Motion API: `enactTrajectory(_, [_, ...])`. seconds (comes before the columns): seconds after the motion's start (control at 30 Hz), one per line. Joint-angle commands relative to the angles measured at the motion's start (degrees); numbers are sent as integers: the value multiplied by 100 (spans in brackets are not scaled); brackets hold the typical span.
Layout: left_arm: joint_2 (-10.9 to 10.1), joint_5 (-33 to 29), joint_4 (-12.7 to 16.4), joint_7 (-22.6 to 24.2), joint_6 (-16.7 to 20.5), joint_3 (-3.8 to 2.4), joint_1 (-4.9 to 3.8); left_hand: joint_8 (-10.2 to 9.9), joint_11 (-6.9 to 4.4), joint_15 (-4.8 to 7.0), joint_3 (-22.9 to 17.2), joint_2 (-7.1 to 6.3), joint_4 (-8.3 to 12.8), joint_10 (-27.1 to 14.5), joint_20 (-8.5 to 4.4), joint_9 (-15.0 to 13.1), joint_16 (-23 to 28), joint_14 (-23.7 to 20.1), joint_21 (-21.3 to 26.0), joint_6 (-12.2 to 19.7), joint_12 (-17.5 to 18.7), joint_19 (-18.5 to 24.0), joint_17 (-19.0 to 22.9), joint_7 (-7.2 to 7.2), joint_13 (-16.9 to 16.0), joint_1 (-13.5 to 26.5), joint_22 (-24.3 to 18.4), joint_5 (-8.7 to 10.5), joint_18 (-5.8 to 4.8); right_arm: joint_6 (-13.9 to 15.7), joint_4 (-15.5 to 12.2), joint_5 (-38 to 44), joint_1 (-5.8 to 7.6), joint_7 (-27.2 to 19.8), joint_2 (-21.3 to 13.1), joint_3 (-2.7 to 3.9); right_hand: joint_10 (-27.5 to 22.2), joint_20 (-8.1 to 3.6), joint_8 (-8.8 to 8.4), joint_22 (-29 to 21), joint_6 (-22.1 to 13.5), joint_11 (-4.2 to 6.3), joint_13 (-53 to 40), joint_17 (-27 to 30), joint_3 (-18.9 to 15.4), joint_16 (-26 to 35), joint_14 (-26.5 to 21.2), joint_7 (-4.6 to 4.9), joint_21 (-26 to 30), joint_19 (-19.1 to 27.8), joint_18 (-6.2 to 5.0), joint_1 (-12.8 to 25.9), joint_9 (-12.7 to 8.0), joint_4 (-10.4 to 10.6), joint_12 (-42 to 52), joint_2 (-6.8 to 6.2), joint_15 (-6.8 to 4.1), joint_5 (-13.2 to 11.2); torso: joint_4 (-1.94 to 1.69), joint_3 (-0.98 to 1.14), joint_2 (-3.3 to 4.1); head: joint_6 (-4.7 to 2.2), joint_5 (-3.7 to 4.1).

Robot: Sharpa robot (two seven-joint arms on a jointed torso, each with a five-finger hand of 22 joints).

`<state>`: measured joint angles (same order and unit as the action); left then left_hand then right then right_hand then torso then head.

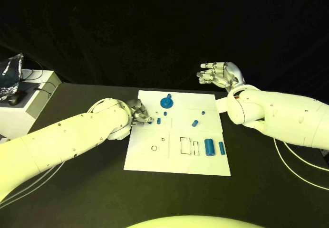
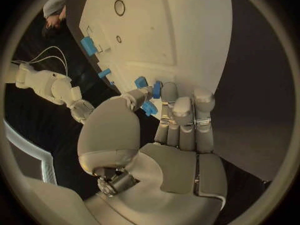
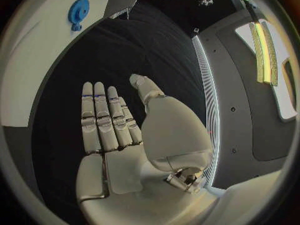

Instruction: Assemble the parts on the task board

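Observation:
The white task board [image 1: 177, 156] lies in the middle of the black table. A blue gear [image 1: 167, 101] stands near its far edge, small blue pegs [image 1: 195, 123] sit mid-board, and blue cylinders [image 1: 209, 147] lie at the near right. My left hand [image 1: 140, 114] rests at the board's left edge, fingers curled, pinching a small blue part [image 2: 156, 89] between thumb and fingers [image 2: 182, 110]. Other blue parts [image 2: 89, 45] show on the board [image 2: 169, 35] beyond it. My right hand [image 1: 219, 73] is raised past the board's far right corner, fingers apart and holding nothing. Its flat palm [image 3: 119, 150] faces back toward me, with the gear [image 3: 78, 11] off to the side.
A white box [image 1: 20, 107] with a crumpled foil object [image 1: 12, 71] and a black cable stands at the table's left end. Pale cables [image 1: 302, 166] trail over the table at the right, under my right arm.

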<state>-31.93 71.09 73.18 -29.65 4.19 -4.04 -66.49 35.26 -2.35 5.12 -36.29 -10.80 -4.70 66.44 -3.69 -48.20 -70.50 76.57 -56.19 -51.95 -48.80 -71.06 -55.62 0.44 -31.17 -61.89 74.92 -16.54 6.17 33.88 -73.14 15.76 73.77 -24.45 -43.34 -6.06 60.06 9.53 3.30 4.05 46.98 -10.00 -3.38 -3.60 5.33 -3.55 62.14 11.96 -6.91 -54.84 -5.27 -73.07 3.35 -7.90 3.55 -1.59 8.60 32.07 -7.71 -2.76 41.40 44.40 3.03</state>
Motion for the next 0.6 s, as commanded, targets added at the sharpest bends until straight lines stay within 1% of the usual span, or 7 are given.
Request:
enactTrajectory(0.03, [12,-133,-36,-161,-288,57,71,-14,-46,2,-20,-4,69,6,-11,-31,4,36,16,-29,-36,-24,-3,10,-7,82,313,-15,-69,-84,-6,24,-1,-39,-2,2,-44,-9,-17,-1,-52,11,8,10,21,10,-47,100,8,45,10,19,-6,1,-9,55,6,35,-1,-1,2,-1,-1])
enactTrajectory(0.07, [14,-138,-41,-162,-280,57,71,0,-52,-5,132,-9,-28,19,-11,-39,0,43,10,-44,-45,-34,-4,10,-10,184,314,-19,-73,-83,-7,24,-1,-39,-3,2,-44,-9,-17,-1,-52,11,8,10,21,10,-47,100,8,45,10,19,-6,1,-9,55,6,35,-1,-1,2,-1,-1])
enactTrajectory(0.13, [19,-146,-53,-165,-267,57,71,-1,-43,4,238,11,-90,14,-13,-42,-1,49,7,-42,-41,-43,-4,12,-8,178,314,-21,-74,-79,-9,24,-1,-38,-4,2,-46,-10,-17,-1,-46,10,8,10,40,9,-47,100,7,45,10,23,-6,1,-9,55,6,36,-1,0,3,-3,1])
enactTrajectory(0.3, [25,-153,-72,-174,-257,57,71,0,-42,3,323,-15,-170,17,-14,-44,-2,51,8,-51,-43,-47,-5,14,-9,188,312,-19,-75,-75,-12,24,-2,-36,-10,2,-47,-10,-17,-1,-42,10,8,9,52,8,-48,100,6,45,10,25,-6,1,-9,54,6,37,3,2,5,6,4])
enactTrajectory(0.4, [29,-155,-78,-183,-250,57,71,2,-42,3,388,-40,-218,17,-16,-45,-5,53,0,-61,-45,-55,-8,13,-10,199,315,-19,-77,-73,-14,24,-2,-36,-15,2,-47,-10,-17,-1,-42,10,8,9,52,8,-48,100,6,45,10,25,-6,1,-9,54,6,37,1,-1,5,5,2])
enactTrajectory(0.47, [31,-155,-82,-185,-240,57,71,0,-43,1,445,-50,-266,14,-16,-45,-5,55,7,-57,-45,-53,-6,12,-11,195,312,-18,-78,-74,-15,24,-2,-36,-17,2,-47,-10,-17,-1,-42,10,8,9,52,8,-48,100,6,45,10,25,-6,1,-9,54,6,37,0,1,0,5,2])
enactTrajectory(0.6, [32,-155,-85,-189,-226,57,71,5,-37,-1,614,-43,-363,16,-13,-53,-3,52,4,-60,-51,-60,-1,21,-14,191,314,-19,-77,-76,-18,24,-2,-37,-18,2,-47,-10,-17,-1,-42,10,8,9,52,8,-48,100,6,45,10,25,-6,1,-9,54,6,37,-2,1,1,6,4])
